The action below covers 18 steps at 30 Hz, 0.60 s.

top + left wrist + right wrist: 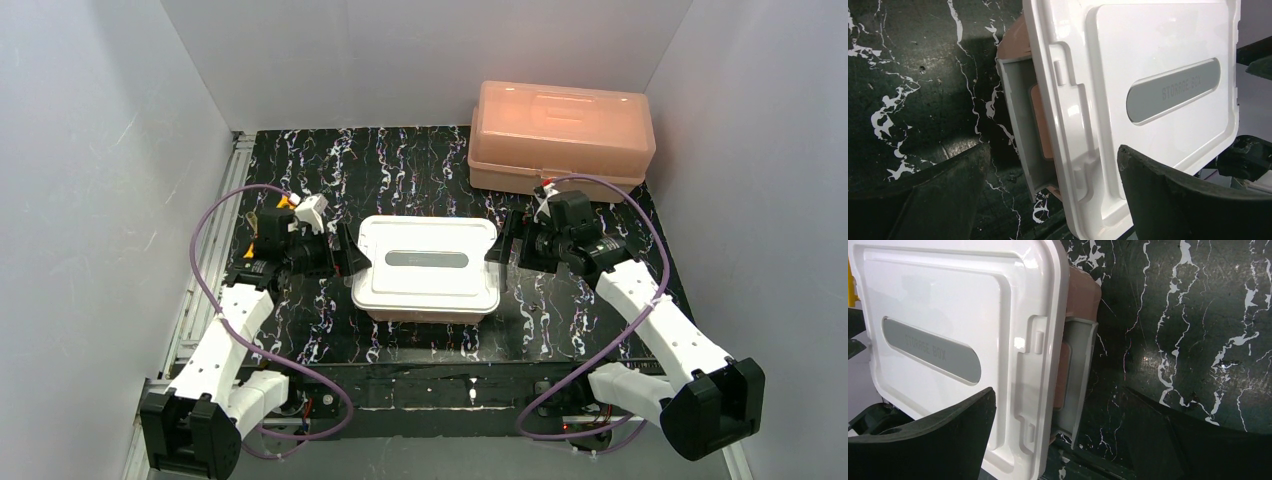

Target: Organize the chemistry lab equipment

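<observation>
Centre tub: pink, closed under its white "STORAGE BOX" lid; you can't see inside.
Back case: pink, lidded, contents hidden.
Lab equipment: out of your sight, except a yellow-orange item partly hidden behind the left gripper.
Left gripper: jaws wide at the lid's left end, holding nothing.
Right gripper: jaws wide at the right end, empty.

Two pink tubs, one white lid

Plain pale grey walls close the space in at the back and on both sides, meeting in clean corners. The table top is black with thin white marbled veins. A metal rail runs along its left edge. The light is soft and even, leaving a faint sheen on the dark surface.
</observation>
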Each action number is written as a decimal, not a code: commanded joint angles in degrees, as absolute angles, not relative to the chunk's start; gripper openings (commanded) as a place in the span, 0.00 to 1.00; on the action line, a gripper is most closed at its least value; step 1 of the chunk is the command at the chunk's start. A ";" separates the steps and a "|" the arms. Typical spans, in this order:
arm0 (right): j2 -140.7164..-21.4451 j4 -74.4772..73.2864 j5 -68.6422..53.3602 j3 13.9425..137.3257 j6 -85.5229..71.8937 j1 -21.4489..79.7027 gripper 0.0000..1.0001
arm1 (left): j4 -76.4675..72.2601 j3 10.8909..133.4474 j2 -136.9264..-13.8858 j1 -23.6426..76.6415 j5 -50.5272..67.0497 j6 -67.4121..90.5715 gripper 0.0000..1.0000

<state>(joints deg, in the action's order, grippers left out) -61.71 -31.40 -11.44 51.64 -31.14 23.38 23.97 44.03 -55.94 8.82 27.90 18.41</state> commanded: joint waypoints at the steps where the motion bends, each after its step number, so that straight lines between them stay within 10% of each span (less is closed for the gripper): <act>1: -60.92 -32.80 -11.81 53.31 -30.62 23.55 0.98 | 19.85 42.40 -55.87 9.04 32.68 17.40 0.98; 18: -60.29 -27.72 -16.53 49.35 -37.31 23.59 0.98 | 16.24 42.17 -60.54 9.05 39.58 18.76 0.88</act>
